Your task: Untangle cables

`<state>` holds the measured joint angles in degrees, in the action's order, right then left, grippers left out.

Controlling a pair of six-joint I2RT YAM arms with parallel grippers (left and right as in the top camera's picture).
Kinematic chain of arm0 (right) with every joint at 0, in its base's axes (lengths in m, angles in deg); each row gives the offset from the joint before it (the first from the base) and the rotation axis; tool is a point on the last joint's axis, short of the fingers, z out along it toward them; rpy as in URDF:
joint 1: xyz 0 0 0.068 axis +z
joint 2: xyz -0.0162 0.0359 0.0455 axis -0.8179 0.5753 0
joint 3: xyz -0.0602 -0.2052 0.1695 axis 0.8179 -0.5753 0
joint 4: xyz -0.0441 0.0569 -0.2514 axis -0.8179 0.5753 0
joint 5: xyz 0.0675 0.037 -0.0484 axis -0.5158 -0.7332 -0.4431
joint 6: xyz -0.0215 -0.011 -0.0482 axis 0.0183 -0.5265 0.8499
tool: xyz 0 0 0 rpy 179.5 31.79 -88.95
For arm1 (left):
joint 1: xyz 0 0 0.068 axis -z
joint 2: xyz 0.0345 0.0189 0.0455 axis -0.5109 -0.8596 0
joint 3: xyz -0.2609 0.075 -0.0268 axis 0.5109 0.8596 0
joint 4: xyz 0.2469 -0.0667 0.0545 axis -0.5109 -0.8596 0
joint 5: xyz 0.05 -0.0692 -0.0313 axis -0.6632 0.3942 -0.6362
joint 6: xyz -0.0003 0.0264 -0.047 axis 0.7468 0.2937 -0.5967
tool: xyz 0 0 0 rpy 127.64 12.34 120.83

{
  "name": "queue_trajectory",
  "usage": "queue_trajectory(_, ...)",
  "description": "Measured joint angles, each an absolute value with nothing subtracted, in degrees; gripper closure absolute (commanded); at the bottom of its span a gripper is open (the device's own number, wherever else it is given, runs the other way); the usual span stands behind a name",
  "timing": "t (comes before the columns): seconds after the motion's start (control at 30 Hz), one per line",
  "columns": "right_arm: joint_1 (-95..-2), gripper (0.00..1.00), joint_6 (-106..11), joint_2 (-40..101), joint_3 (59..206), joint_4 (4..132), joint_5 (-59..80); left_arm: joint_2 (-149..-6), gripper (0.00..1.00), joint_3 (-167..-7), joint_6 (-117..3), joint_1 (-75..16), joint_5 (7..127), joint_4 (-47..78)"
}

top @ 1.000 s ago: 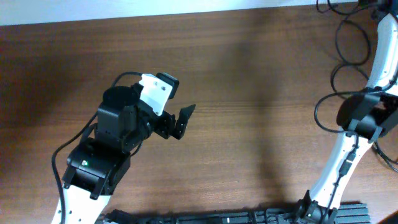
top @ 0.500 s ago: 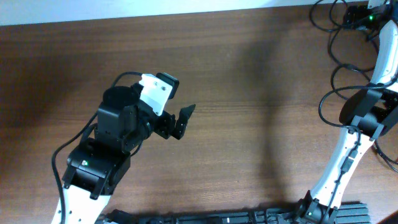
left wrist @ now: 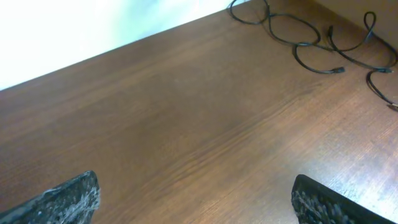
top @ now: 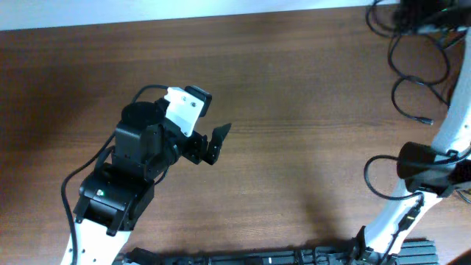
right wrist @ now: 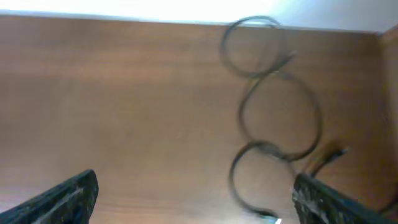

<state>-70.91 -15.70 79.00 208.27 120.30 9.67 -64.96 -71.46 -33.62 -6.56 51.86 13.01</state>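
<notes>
Your right arm (top: 423,165) has shifted since a second ago: its dark elbow joint now sits lower, toward 4 o'clock on the overhead view, and its wrist has risen and come slightly back toward you at the far corner at 1 o'clock. Your left arm (top: 140,154) has not moved at all.

Nearest to you, at about 8 o'clock, the left arm is folded over the table (top: 294,88), with the left gripper (top: 214,143) pointing toward 2 o'clock. Its two fingers stand wide apart and hold nothing. Its wrist camera shows only bare wood under them.

Further out, the right arm rises from its base at 5 o'clock and stretches up the right edge. The right gripper (right wrist: 196,208) hangs above the table with its fingers also spread wide and empty. Its view is blurred, so I think it is in motion.

Farthest, at 1 to 2 o'clock, lie the cables (left wrist: 297,45). They form a chain of loose loops on the wood, with one small plug (top: 425,119) lying free at the near end. I see no tight knot. The loops seem to cross each other in some places, and part of them runs out of the overhead picture, so I judge that the task is well advanced but not finished. The crossings are left to pull apart.
</notes>
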Motion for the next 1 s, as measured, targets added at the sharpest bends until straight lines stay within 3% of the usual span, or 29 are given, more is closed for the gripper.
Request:
queue_trajectory(0.13,-66.03,0.01,-15.7,78.85,208.17,131.84,9.65,-64.96,0.01,-71.46,-33.62,-6.56,51.86,13.01)
queue_trajectory(0.37,-60.4,0.01,-15.72,78.85,208.1,132.23,9.65,-64.96,0.01,-71.46,-33.62,-6.56,51.86,12.96)
queue_trajectory(1.0,-60.4,0.01,-15.72,78.85,208.1,132.23,9.67,-64.96,0.01,-71.46,-33.62,-6.56,51.86,12.96)
